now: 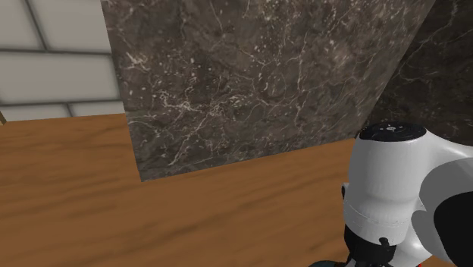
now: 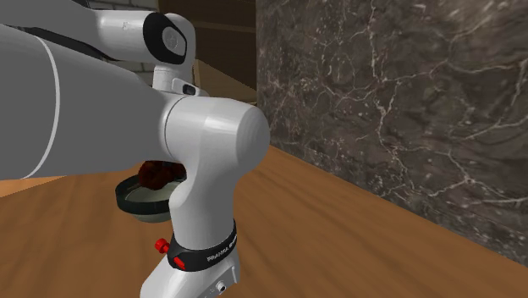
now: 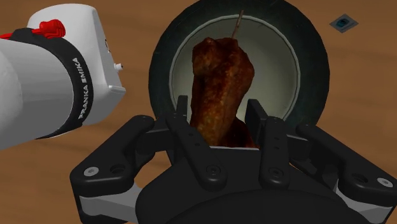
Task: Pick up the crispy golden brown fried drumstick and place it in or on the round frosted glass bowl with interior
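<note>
We see the drumstick (image 3: 219, 70), dark reddish-brown, gripped btw the gripper's (image 3: 219, 107) fingers (image 3: 257, 121), which are closed partway on its lower end. It's right over the bowl (image 3: 312, 60), dark rim w/ pale inside; can't tell if they touch. In the second exterior view both are behind the arm (image 2: 211, 161). Wood table (image 1: 76, 205) underneath, dark marble wall (image 1: 250, 76) on the far side.

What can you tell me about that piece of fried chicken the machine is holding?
The drumstick is dark reddish-brown with a bumpy crust, and a thin pale bone tip sticks out of its far end. It points away from the gripper, whose two black fingers clasp its near end from both sides. It hangs over the pale inside of the round dark-rimmed bowl; whether it touches the bowl cannot be told.
</note>
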You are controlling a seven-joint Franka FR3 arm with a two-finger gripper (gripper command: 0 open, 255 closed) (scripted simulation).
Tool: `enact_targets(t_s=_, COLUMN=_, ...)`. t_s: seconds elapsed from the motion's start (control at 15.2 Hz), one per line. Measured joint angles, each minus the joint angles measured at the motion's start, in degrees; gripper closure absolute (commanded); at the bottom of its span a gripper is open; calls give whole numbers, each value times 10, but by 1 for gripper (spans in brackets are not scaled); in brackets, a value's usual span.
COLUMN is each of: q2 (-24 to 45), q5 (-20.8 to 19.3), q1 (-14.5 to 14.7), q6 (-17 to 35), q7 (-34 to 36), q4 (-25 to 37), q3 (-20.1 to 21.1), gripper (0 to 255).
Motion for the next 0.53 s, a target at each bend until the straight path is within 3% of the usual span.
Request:
enact_targets(t_s=0.2, q2=0, q5=1, q1=0, q6=0, q7=0, q4=0, q3=0, gripper=255)
enact_targets(t_s=0.26, q2=0, q5=1, q1=0, q6=0, q7=0, q4=0, q3=1, gripper=0)
enact_targets(t_s=0.53, q2=0, q5=1, q1=0, q6=0, q7=0, q4=0, q3=1, gripper=0)
